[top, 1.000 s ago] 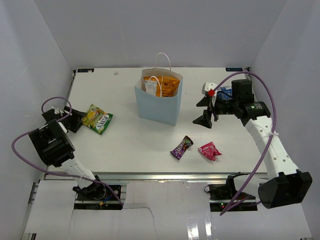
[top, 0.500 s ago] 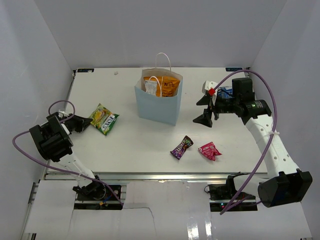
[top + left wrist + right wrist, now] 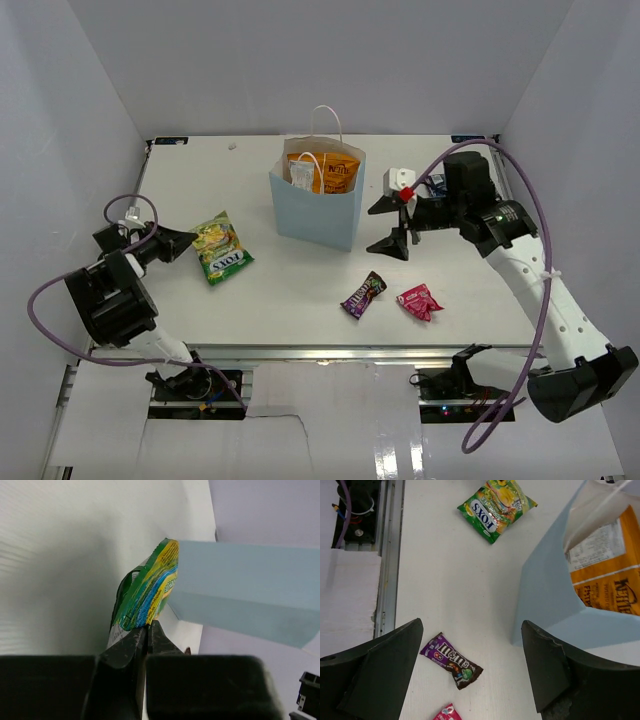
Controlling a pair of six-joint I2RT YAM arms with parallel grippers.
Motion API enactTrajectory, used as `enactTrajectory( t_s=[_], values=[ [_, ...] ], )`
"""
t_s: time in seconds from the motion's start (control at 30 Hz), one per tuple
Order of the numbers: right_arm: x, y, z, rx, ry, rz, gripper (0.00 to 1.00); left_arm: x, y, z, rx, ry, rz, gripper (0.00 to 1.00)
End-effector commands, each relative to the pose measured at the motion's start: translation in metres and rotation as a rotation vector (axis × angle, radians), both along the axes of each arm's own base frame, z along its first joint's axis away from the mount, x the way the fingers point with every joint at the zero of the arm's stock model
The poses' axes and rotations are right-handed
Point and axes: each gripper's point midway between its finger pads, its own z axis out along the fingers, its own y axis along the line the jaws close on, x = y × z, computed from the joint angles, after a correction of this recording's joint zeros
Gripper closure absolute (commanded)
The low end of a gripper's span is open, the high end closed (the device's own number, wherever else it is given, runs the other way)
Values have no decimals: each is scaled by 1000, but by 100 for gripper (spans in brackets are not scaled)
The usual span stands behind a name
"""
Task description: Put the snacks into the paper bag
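My left gripper point(image 3: 188, 242) is shut on the edge of the green-yellow snack packet point(image 3: 222, 247), left of the pale blue paper bag point(image 3: 318, 208). In the left wrist view the fingertips point(image 3: 150, 628) pinch the packet point(image 3: 148, 592), with the bag point(image 3: 240, 590) beyond it. An orange chip bag point(image 3: 336, 175) and a white packet point(image 3: 303, 172) stand inside the bag. My right gripper point(image 3: 388, 226) hangs open and empty just right of the bag. Below the right gripper point(image 3: 471, 624) lie a purple packet point(image 3: 451, 661) and a pink-red one point(image 3: 445, 714). They also show from above as purple point(image 3: 363, 294) and pink-red point(image 3: 419, 301).
The bag's white loop handles point(image 3: 327, 120) rise above its open mouth. A metal rail point(image 3: 300, 352) runs along the table's near edge. White walls close in the back and both sides. A bluish item point(image 3: 437, 183) shows partly behind the right arm.
The left gripper has shut on the green-yellow packet and drawn it rightward and nearer. The right arm has swung left toward the bag, still open.
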Motion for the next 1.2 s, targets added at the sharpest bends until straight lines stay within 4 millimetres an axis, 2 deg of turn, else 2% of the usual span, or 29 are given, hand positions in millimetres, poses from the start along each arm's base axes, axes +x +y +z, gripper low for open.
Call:
enactTrajectory(
  t_s=[0.0,0.07,0.1,0.13,0.17,0.2,0.23,0.27,0.3,0.37,0.47,0.5,0.6,0.8,0.9,1.1,1.17],
  values=[
    [2,27,16,7,-23,-39,15,-22,-38,37,-5,-122,-138,100],
    [1,49,14,-10,-23,-57,16,-30,-59,50,11,-159,-191,100],
    [3,60,24,14,-29,-72,16,-37,-68,49,6,-157,-209,100],
    [-1,76,22,8,-13,-59,15,-41,-82,53,5,-169,-249,100],
    [0,83,24,13,-6,-64,15,-45,-88,57,11,-182,-265,100],
    [-3,92,40,44,-13,-31,14,-52,-94,66,28,-218,-280,100],
    [-3,102,35,39,22,15,12,-57,-104,72,32,-239,-313,100],
    [-18,110,41,67,46,120,8,-60,-109,78,40,-261,-329,100],
    [-25,114,44,78,50,178,6,-66,-113,89,62,-304,-342,100],
    [-40,123,46,86,15,336,2,-75,-123,94,76,-323,-385,100],
    [-38,140,29,34,-8,356,2,-87,-140,96,71,-321,-442,100],
    [-35,147,16,4,16,358,2,-90,-144,97,75,-327,-453,100],
    [-42,165,-1,-57,28,352,2,-96,-159,103,87,-348,-507,100],
    [-23,188,-23,-101,14,215,2,-108,-192,124,134,-432,-617,100],
    [-11,192,-44,-150,34,163,2,-121,-202,134,135,-461,-651,100],
    [-8,192,-83,-221,68,156,2,-140,-211,140,121,-488,-686,100],
    [-1,192,-90,-229,56,129,2,-144,-213,144,117,-497,-691,100]
  ],
)
